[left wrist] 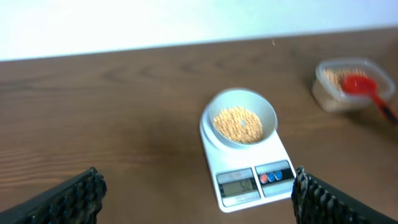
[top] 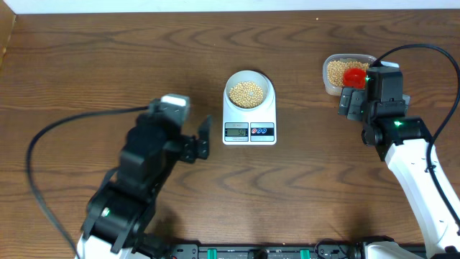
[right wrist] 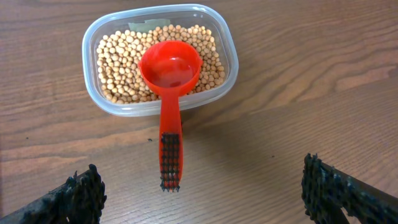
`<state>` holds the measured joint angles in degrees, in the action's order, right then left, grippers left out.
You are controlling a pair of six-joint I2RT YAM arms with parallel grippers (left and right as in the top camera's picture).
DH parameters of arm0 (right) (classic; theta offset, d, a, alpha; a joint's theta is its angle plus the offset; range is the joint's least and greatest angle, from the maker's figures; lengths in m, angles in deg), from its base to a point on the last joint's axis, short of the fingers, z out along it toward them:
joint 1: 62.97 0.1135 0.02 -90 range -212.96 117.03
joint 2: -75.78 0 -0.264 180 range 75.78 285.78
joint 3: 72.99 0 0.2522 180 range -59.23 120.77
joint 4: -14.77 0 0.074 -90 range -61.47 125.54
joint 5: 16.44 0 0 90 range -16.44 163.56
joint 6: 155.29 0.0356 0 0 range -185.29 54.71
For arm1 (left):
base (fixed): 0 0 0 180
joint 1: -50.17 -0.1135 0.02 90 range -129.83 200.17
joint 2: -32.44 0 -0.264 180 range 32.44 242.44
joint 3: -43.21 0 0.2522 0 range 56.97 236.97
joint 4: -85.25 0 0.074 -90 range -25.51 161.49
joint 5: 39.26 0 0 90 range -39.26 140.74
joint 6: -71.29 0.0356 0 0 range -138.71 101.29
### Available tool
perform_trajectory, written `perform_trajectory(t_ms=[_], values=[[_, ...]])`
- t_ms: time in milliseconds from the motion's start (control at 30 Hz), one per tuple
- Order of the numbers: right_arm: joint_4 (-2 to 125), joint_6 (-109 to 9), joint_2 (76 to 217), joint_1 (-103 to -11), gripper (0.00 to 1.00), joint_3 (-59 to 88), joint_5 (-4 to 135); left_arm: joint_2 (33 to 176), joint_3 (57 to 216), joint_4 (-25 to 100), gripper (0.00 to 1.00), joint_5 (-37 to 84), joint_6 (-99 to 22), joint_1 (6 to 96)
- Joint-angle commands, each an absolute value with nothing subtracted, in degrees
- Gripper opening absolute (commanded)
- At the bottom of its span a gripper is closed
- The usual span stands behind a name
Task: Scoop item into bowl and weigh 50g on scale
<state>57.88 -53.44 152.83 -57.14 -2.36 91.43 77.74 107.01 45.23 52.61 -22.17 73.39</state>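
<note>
My left tool [top: 203, 138] wide open, empty, high beside scale [top: 249, 122]. My right tool [right wrist: 205, 202] wide open above red scoop [right wrist: 169, 68] handle. Soybeans [top: 248, 93] in bowl [top: 249, 75] on scale; display reads 50.

- The overhead view looks straight down from high up. It sees the table [top: 93, 65], with the scale [top: 249, 132] in the middle and the tub [top: 325, 73] at the far right.
- The left wrist view sits fairly high and looks forward and a bit down. The scale is near, the tub far off.
- The right wrist view looks down on the tub from very close.
- All three views show the tub. Only the overhead and left wrist views show the scale.
</note>
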Motion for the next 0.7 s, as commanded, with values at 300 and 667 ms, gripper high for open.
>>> perform_trajectory(t_ms=[300,667], values=[[58.0,-54.0,151.8,-57.0,0.99,-1.2,92.5,56.1,83.3,66.3,0.98,47.1,-21.3,62.3],[58.0,-54.0,151.8,-57.0,0.99,-1.2,92.5,41.0,67.2,78.9,0.98,46.6,-21.3,55.4]])
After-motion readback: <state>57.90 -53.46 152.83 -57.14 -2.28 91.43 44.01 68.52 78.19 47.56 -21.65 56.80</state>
